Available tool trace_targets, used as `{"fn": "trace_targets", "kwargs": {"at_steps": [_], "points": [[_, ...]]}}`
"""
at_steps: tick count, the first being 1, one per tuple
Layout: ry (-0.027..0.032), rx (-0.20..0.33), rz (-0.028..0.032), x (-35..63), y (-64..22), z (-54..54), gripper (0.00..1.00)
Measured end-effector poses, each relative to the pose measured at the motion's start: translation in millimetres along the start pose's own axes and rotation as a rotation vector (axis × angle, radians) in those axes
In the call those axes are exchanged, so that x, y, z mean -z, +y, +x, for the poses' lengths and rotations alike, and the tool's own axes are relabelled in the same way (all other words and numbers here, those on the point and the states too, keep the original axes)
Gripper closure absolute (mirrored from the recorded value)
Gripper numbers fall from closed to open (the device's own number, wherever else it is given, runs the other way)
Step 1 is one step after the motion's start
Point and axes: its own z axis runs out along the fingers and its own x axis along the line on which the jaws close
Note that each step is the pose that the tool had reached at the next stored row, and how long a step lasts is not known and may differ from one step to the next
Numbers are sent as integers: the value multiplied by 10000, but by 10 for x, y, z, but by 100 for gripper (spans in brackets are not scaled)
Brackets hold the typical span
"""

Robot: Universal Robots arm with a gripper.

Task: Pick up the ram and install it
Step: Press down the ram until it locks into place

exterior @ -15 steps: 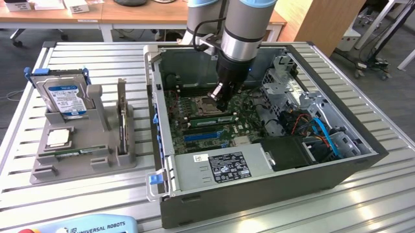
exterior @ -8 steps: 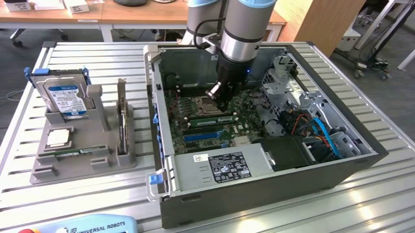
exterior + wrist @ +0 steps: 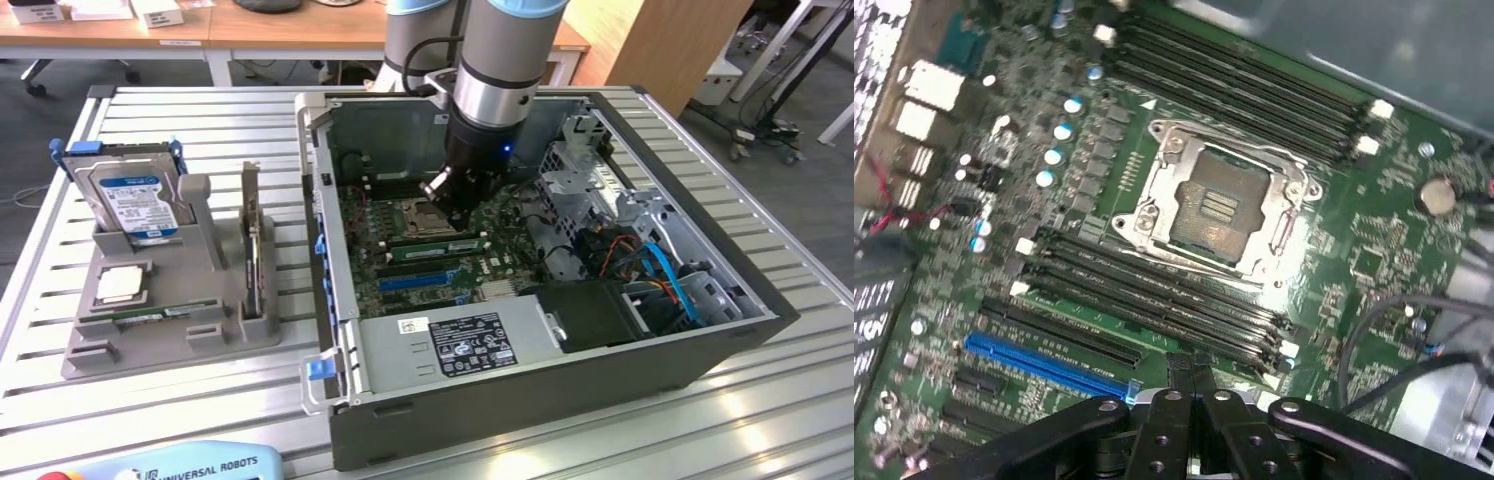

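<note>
The ram [image 3: 430, 243] is a long, narrow green stick standing on its edge in a slot of the motherboard [image 3: 400, 215], directly under the tip of the hand [image 3: 450, 212]. I cannot tell whether the hand touches its upper edge. The hand's fingers [image 3: 1184, 385] are pressed together with no gap between them, and nothing shows pinched in them.

Just beyond the hand in the wrist view lies the square processor socket [image 3: 1216, 205] with its metal frame. Rows of long black memory slots [image 3: 1154, 295] run on the hand's side of the socket, and more rows lie on the far side of it. A blue expansion slot [image 3: 1044, 362] lies beside the hand, a little further from the socket than the black rows.

All of this sits inside the open computer case [image 3: 534, 385], whose walls rise around the hand. A drive cage [image 3: 587, 175] and a bundle of blue and orange cables [image 3: 667, 275] are close to the arm, towards the exterior view's right.

Well away from the hand, outside the case on the slatted worktop [image 3: 174, 400], a grey holder [image 3: 160, 335] carries a hard drive [image 3: 134, 200], an upright expansion card [image 3: 251, 235], a square silver chip [image 3: 120, 285] and a thin green strip [image 3: 160, 313] lying in a groove
</note>
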Motion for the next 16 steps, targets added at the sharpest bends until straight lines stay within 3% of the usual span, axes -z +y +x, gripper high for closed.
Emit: {"fn": "trace_targets", "kwargs": {"at_steps": [9, 16], "points": [[-53, -1824, 64, -13, 0, 0, 90], [-87, -2917, 102, -22, 1, 1, 90]]}}
